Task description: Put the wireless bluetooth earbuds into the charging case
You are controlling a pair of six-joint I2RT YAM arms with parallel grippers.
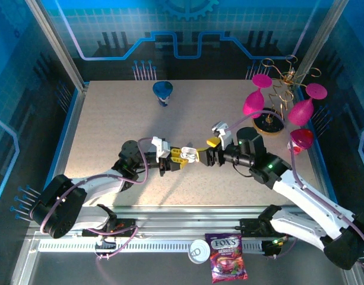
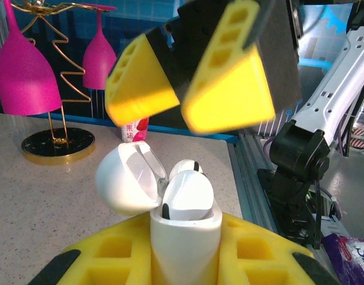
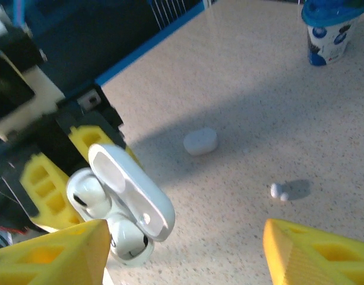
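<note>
1. While the left gripper (image 1: 177, 155) clamps the charging case (image 2: 184, 240) upright between its yellow fingers, the lid (image 2: 125, 178) stands hinged back; the case appears to be held clear of the table (image 3: 259, 89) rather than resting on it.
2. Two earbuds (image 2: 189, 196) sit side by side in the wells, heads up; both look seated, though how deep is hard to tell.
3. The right gripper (image 3: 186, 234) hovers just above the open case, jaws spread wide with nothing between them.
4. A loose earbud (image 3: 279, 190) lies on the table, well apart from the held case; a second case (image 3: 200, 141), shut, lies near it.
5. Step in hand, as judged: finishing off the held case. To do it well, grip the body only, clear of the hinge; press each bud lightly and straight down its well with one fingertip; then swing the lid over from behind. A sideways nudge could flick a bud out or twist the case in the clamp.
</note>
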